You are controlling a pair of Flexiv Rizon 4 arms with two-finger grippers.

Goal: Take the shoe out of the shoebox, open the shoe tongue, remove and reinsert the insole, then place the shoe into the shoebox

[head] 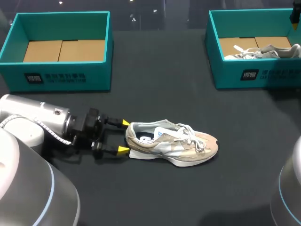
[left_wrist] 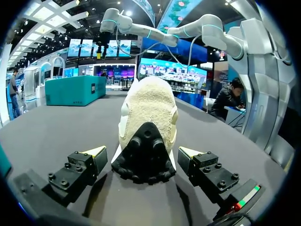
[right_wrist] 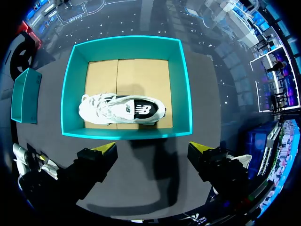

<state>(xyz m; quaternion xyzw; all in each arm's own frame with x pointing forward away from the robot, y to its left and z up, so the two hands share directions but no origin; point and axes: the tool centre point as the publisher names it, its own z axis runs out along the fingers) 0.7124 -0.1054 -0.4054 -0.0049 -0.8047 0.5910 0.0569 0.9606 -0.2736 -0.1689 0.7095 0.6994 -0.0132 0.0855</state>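
The left gripper (left_wrist: 142,154) is standing spread, its yellow fingertips (left_wrist: 95,151) flanking the heel of the beige-and-grey mesh sneaker (head: 171,143). The sneaker is sitting on its sole on the black table (head: 155,94), toe pointing away from that gripper. I judge the fingers should be closing evenly and low on the heel, so the sneaker cannot slide while its tongue is being opened.

Well beyond the sneaker's toe, the right gripper (right_wrist: 153,149) is hovering spread above a teal cardboard shoebox (right_wrist: 127,133) holding a white sneaker (right_wrist: 120,109).

Whether the fingertips are touching the heel is hard to make out, and the laces and tongue are hiding only the front of the insole.
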